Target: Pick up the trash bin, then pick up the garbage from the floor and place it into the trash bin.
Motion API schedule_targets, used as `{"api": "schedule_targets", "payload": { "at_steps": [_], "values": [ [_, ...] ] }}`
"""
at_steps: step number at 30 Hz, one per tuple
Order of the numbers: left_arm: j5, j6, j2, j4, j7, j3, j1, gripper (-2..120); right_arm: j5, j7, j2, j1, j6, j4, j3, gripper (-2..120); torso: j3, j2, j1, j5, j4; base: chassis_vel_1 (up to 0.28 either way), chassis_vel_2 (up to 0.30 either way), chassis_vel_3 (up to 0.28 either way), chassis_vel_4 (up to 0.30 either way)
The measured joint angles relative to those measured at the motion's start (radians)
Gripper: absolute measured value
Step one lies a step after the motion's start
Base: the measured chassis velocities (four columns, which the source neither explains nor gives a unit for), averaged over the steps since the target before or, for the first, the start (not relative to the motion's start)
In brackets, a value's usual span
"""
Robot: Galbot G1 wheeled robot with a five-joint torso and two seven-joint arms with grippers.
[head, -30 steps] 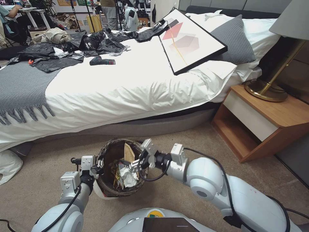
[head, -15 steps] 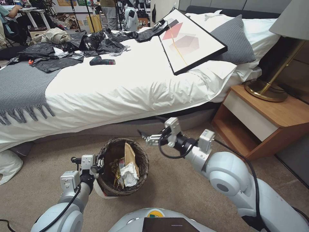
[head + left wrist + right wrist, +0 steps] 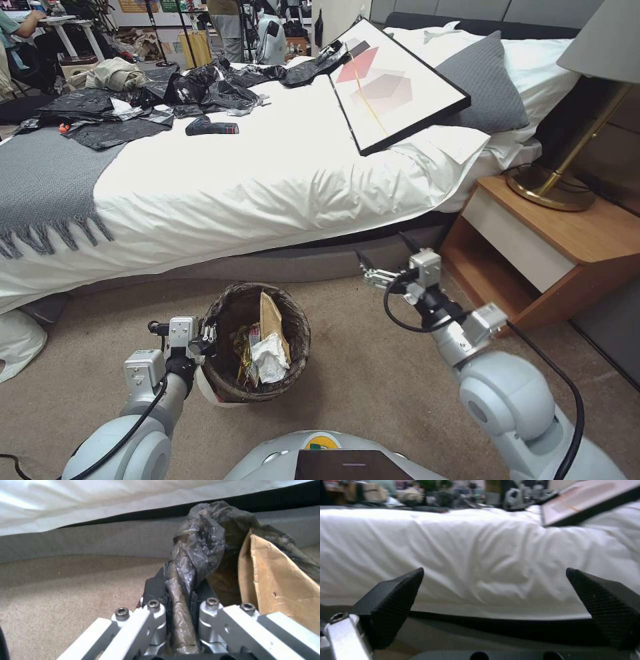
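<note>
At near left, left gripper (image 3: 208,335) clamps the bin (image 3: 257,393) rim, garbage (image 3: 268,355) inside; right gripper (image 3: 371,275) hangs spread, empty; visible floor bare

This is a bedroom set up inside what looks like a lab or workshop. A bed (image 3: 280,173) with white sheets, a grey pillow (image 3: 483,83) and a fringed grey throw (image 3: 47,187) stands on beige carpet (image 3: 373,373), beside a wooden nightstand (image 3: 553,247) carrying a brass lamp (image 3: 567,167). Behind the bed, desks (image 3: 67,27), tripods and stacked equipment crowd the background, though that part is too small to make out clearly.
</note>
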Motion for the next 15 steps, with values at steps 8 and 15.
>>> {"api": "schedule_targets", "payload": {
  "at_steps": [8, 15],
  "values": [
    [-0.008, 0.006, 0.009, 0.0, -0.001, 0.001, -0.009, 7, -0.169, -0.024, 0.241, -0.196, 0.146, 0.004, 0.099, 100, 0.0, 0.0, 0.0, 0.0003, -0.0001, 0.0, 0.0, 0.0, 0.0],
    [-0.009, 0.006, 0.012, 0.0, -0.001, 0.001, -0.013, 7, -0.176, -0.037, 0.273, -0.237, 0.176, 0.012, 0.124, 100, 0.0, 0.0, 0.0, 0.0002, 0.0, 0.017, 0.016, 0.014, 0.016]
  ]
}}
